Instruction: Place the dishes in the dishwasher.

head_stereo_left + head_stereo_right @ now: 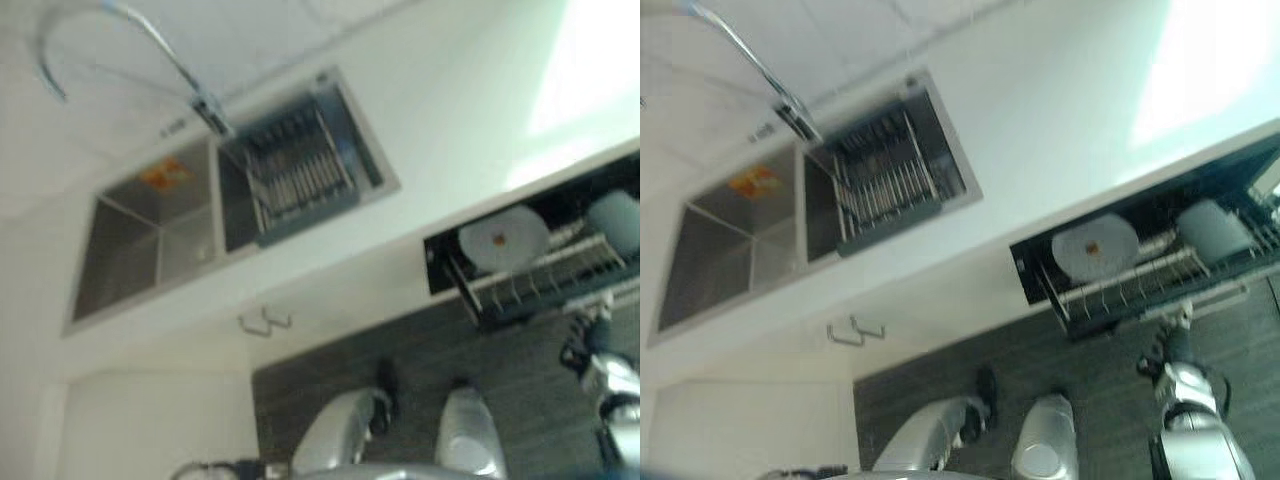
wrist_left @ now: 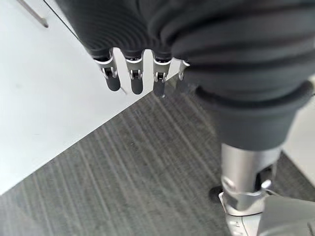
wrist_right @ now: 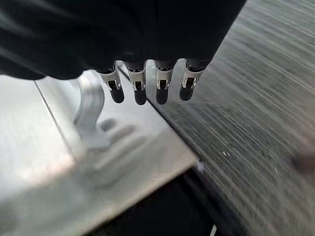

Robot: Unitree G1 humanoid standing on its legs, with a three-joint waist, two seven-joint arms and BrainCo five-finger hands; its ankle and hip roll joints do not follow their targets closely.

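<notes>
White counter [image 1: 430, 130] fills most of the head view, with grey floor [image 1: 520, 390] below it. At 10 o'clock sits a double sink [image 1: 750, 250] with a rack [image 1: 885, 175] in it and a tap [image 1: 130, 45] above. At 3 o'clock the dishwasher [image 1: 1040, 270] is open, and its basket [image 1: 1140, 285] holds a plate [image 1: 1095, 248] and a bowl [image 1: 1212, 230]. Right hand [image 3: 147, 81] hangs above a silver handle [image 3: 91, 110], fingers straight and empty. Left hand [image 2: 133, 73] hangs over the floor, fingers straight, holding nothing.
</notes>
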